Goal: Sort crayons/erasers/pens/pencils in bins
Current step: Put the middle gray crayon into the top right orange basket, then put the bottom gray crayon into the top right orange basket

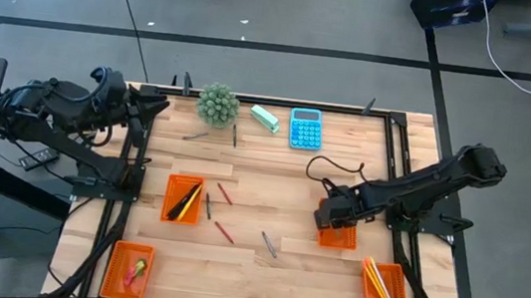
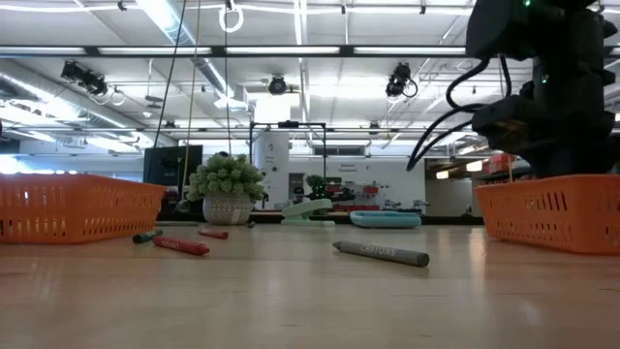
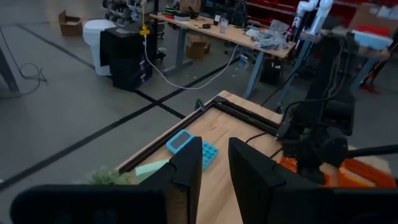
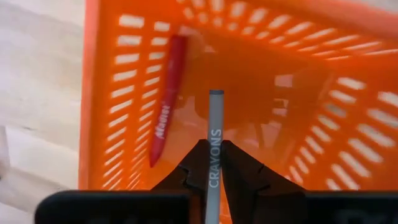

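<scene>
Crayon drop incoming, right gripper [image 4: 211, 163] pinching a grey crayon [image 4: 214, 134] over the crayon bin [image 1: 338, 238].
Held pointing down w/ a red crayon [image 4: 165, 96] already inside; left gripper [image 3: 214, 171] slightly spread, parked beside the plant [image 1: 217, 103].

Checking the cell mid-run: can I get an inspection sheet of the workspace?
Surface: wooden table.
Job's things: four orange bins; loose crayons mid-table; pencils binned.
Clutter: plant, calculator, mint block.
Grippers: right gripper over a bin, fingers shut on a grey crayon; left gripper raised at the table's far left corner.
Cables: black cable on right arm.
Surroundings: workshop benches.
</scene>
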### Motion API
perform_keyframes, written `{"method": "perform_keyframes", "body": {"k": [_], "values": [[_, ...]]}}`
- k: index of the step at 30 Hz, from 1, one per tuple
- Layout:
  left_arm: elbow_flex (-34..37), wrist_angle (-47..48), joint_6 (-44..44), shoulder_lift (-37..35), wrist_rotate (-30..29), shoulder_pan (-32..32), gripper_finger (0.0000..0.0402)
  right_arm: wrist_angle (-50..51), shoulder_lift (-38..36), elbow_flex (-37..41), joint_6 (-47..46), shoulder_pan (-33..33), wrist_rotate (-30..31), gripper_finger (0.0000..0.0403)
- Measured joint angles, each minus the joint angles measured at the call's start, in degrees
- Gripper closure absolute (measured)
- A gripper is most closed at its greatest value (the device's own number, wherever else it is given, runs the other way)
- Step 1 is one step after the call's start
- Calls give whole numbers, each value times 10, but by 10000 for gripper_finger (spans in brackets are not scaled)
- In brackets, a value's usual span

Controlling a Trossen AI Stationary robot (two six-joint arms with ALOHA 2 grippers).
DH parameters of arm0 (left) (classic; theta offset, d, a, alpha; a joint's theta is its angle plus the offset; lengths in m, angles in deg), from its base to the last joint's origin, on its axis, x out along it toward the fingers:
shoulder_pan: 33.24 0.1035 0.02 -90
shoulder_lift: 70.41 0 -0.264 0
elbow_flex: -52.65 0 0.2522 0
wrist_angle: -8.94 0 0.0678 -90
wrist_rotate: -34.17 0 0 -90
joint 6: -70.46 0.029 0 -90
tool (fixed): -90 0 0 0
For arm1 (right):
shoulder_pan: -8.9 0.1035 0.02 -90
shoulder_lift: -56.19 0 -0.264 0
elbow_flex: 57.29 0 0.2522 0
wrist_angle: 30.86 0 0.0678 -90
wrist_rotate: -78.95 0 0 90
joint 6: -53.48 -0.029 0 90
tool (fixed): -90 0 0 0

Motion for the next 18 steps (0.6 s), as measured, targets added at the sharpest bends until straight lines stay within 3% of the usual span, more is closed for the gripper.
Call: {"method": "perform_keyframes", "body": {"k": [7,18], "values": [[0,1,15,0,-11,0,324,-60,39,0,5,0,-25,337],[0,-1,14,0,-12,0,327,-60,24,-7,4,0,-34,336]]}}
